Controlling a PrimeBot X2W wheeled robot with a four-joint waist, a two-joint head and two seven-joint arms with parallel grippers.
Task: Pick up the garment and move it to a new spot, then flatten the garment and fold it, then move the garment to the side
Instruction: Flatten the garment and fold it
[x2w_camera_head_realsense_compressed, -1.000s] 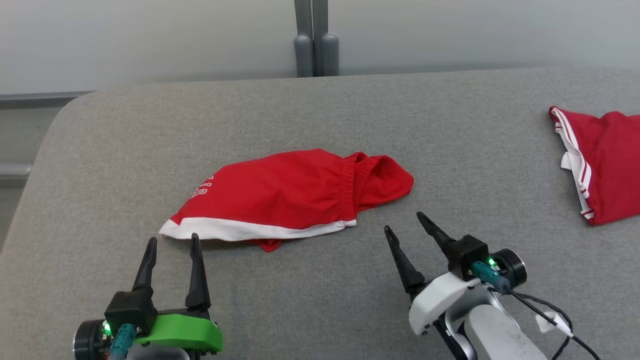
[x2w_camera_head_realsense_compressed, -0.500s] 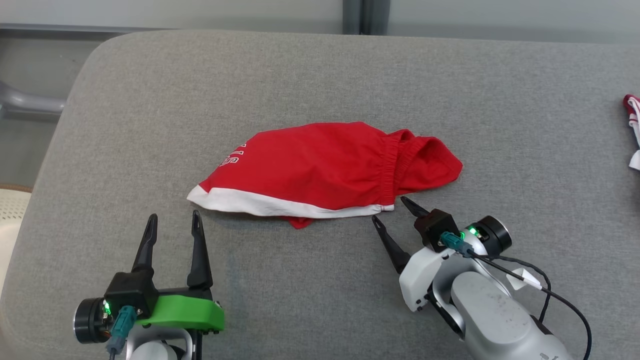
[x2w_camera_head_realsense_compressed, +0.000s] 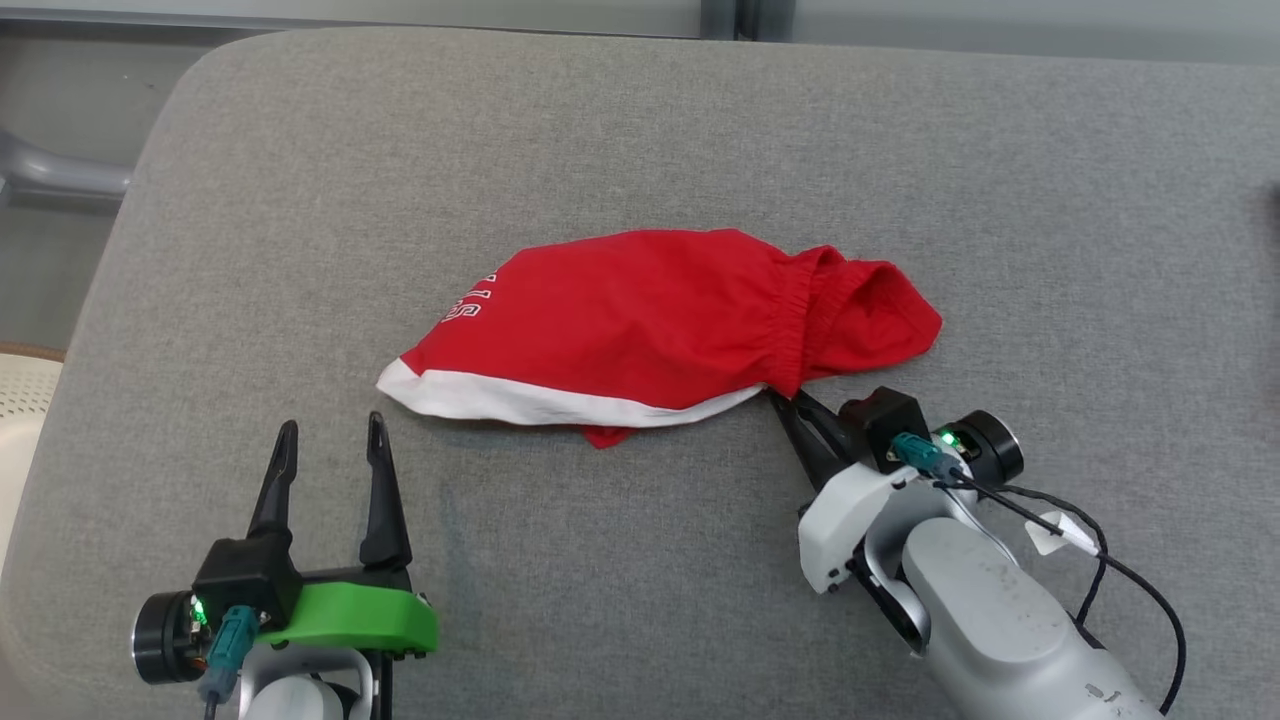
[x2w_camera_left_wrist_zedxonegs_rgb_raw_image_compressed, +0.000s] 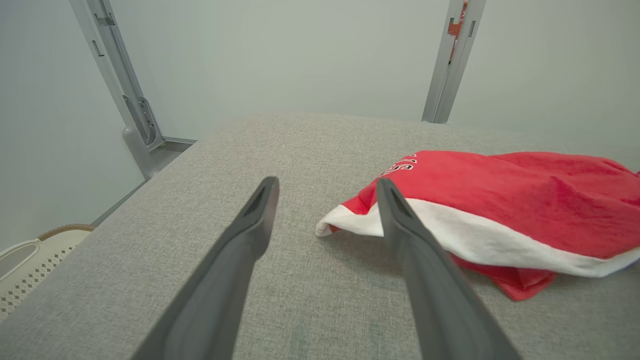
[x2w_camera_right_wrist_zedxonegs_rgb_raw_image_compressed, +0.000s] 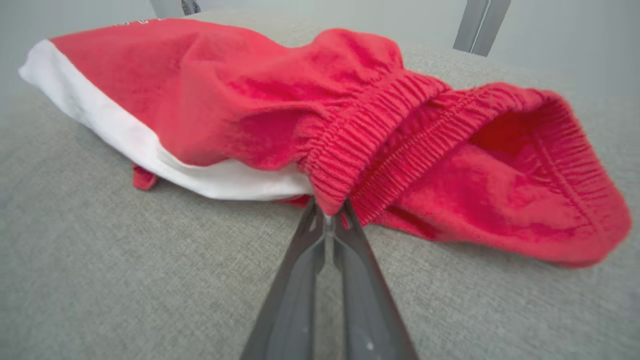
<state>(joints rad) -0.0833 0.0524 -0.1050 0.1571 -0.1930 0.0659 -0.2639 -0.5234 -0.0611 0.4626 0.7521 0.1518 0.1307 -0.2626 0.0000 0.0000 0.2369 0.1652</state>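
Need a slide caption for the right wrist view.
Pinch grasp: right gripper shut on the waistband of red shorts on a grey pad.

The garment (x2w_camera_head_realsense_compressed: 640, 320) is soft red cloth, matt and slightly fuzzy, with a ribbed, gathered waistband (x2w_camera_right_wrist_zedxonegs_rgb_raw_image_compressed: 370, 145) and a smooth white hem band (x2w_camera_head_realsense_compressed: 520, 405). The grey cushion (x2w_camera_head_realsense_compressed: 640, 130) is coarse woven fabric, matt. The left gripper (x2w_camera_head_realsense_compressed: 332, 422) has matt dark plastic fingers (x2w_camera_left_wrist_zedxonegs_rgb_raw_image_compressed: 240, 260) and a smooth green plastic base (x2w_camera_head_realsense_compressed: 350, 620).
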